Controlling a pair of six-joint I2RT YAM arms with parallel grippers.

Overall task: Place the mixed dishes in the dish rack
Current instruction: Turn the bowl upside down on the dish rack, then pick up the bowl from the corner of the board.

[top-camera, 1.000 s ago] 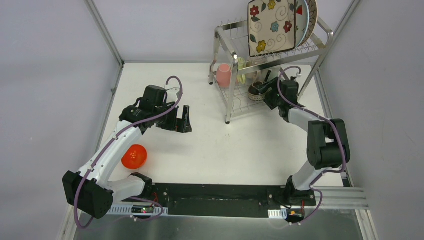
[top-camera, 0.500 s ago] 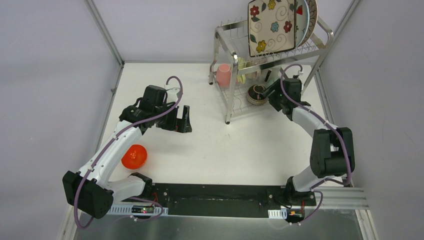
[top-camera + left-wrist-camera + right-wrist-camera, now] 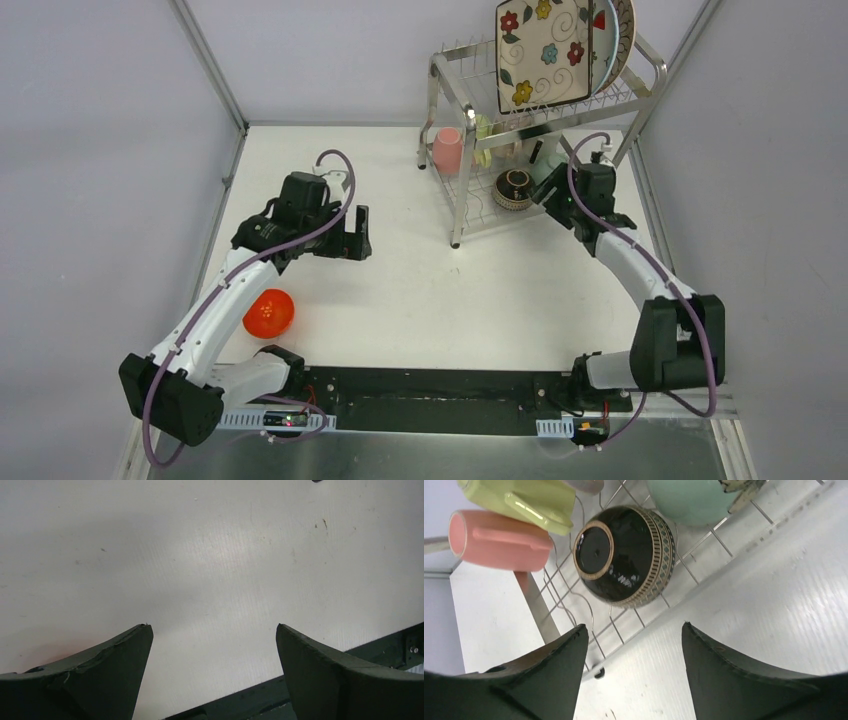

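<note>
Though the left hand [image 3: 354, 234] hung wide open and empty over the table [image 3: 450, 290], the orange bowl [image 3: 268, 313] lay behind it — nearer the base, to its left, beside that arm's forearm — well apart from the right hand [image 3: 547, 190], likewise open and empty, at the dish rack [image 3: 455, 200].

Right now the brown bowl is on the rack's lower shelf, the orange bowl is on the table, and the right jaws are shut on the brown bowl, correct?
Not quite: the right wrist view shows the right jaws open, off the brown bowl. The brown bowl is on the lower shelf of the dish rack and the orange bowl is on the table.
</note>
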